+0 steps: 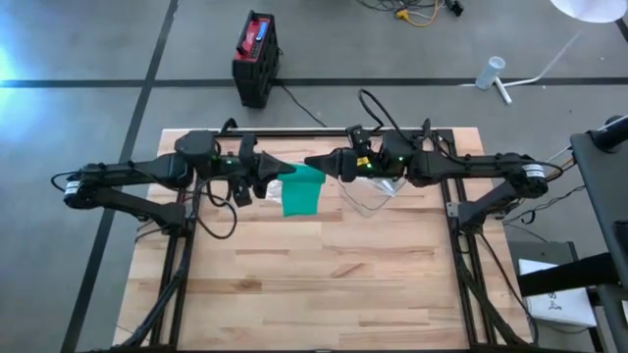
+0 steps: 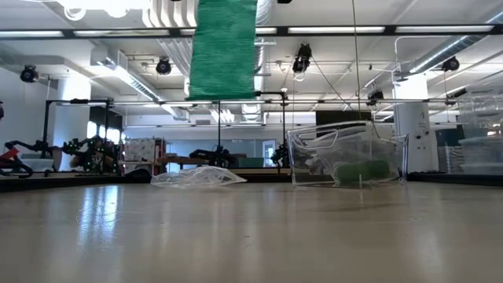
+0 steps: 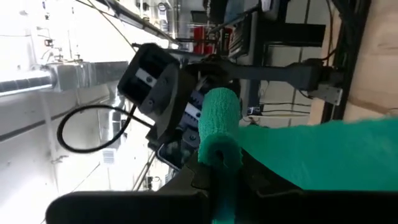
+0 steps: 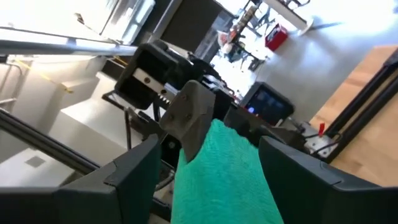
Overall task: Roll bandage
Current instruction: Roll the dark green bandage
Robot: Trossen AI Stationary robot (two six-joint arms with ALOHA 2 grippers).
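**Inspector:** Green elastic bandage [image 1: 302,192], a soft crepe strip, hangs in the air above the light wooden table [image 1: 324,294], held up between the two arms near the far edge. In the low view its loose end [image 2: 224,47] drops from above and stops well clear of the tabletop.

**Assistant:** State of the left gripper [image 1: 273,176]?

**Inspector:** Closed on the bandage. Its own wrist view shows the rolled end of the strip [image 3: 219,127] standing just past the dark fingers, with the flat length running off toward the table side.

**Assistant:** And the right gripper [image 1: 316,163]?

**Inspector:** Jaws apart, wide. In the right wrist view the two dark fingers [image 4: 127,177] stand on either side of the green strip [image 4: 227,171], with a gap visible on the left side only; no contact with the cloth can be confirmed there. The left arm's fingertip shows beyond, pressed on the strip's upper edge.

**Assistant:** Anything else on the table?

**Inspector:** A clear plastic box [image 2: 342,157] stands near the far edge, under the right arm, with a green object [image 2: 361,171] inside it; what the object is cannot be told. A crumpled clear plastic wrapper [image 2: 198,178] lies on the wood beside it, apart from the box.
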